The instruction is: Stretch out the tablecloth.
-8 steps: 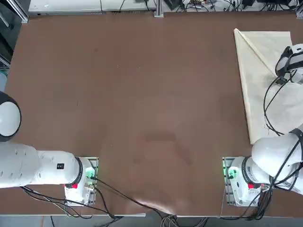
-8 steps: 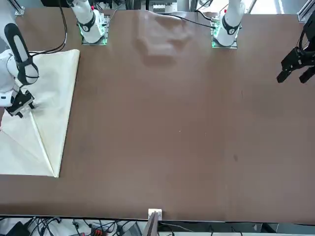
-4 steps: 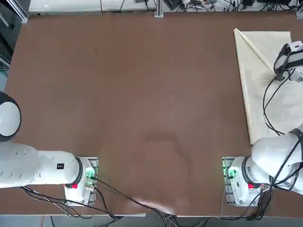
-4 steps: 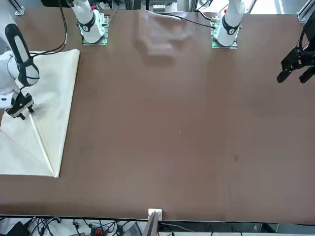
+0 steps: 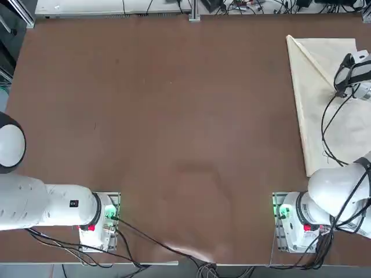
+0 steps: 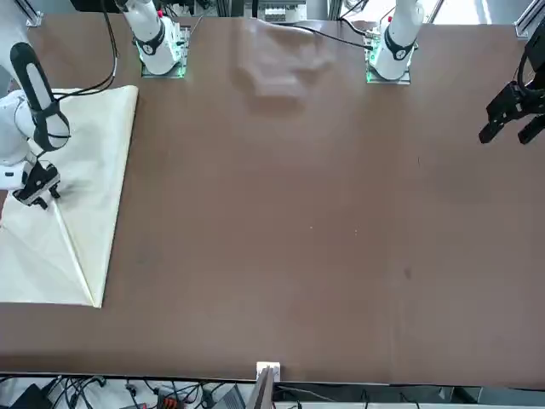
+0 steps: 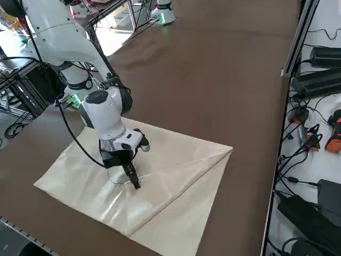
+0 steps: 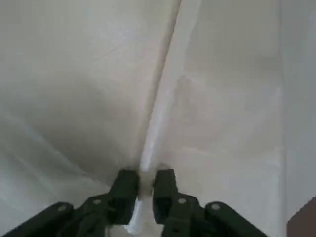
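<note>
At the right of the table, the top view cuts off the tablecloth's (image 5: 313, 116) right side, and the right gripper's (image 8: 145, 190) fingertips are hidden there under the wrist. In the wrist view, a fold of the cloth runs into the gap between them.

A broad brown tabletop (image 5: 174, 116) is seen from above, its smooth surface marked by a soft glare near the near edge. Beyond the far edge, a white surface (image 5: 104, 7) is crossed by dark cables (image 5: 278, 7). Black boxes (image 7: 319, 85) and an orange-and-black item (image 7: 334, 140) are set there. Metal framing (image 6: 265, 383) is fixed along that edge, and bright light is cast on the floor (image 7: 113, 34) behind the near side.
</note>
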`<state>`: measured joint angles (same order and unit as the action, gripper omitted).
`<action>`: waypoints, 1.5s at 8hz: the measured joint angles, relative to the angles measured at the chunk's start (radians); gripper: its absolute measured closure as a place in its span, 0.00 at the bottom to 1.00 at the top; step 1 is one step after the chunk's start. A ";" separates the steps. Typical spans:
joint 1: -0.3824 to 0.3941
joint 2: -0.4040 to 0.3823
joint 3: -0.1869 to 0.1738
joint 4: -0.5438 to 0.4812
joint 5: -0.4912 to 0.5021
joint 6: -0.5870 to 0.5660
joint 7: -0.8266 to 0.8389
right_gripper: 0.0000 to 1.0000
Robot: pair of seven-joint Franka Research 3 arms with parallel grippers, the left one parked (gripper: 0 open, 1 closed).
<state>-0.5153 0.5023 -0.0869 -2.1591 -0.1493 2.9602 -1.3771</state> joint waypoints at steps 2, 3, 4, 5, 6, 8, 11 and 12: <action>0.000 0.001 0.003 0.000 0.000 0.000 0.000 0.98; -0.002 0.001 0.013 0.000 0.001 0.000 0.011 0.98; -0.002 0.001 0.031 0.001 0.003 0.000 0.038 0.98; -0.002 0.000 0.049 0.002 0.003 -0.004 0.073 0.98; -0.003 -0.002 0.071 0.005 0.004 -0.019 0.120 0.98; -0.004 -0.024 0.129 0.013 0.005 -0.127 0.240 0.98; 0.001 -0.060 0.237 0.012 0.131 -0.248 0.324 0.98; 0.006 -0.065 0.266 0.012 0.177 -0.276 0.348 0.98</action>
<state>-0.5089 0.4371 0.1789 -2.1466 0.0275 2.6845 -1.0295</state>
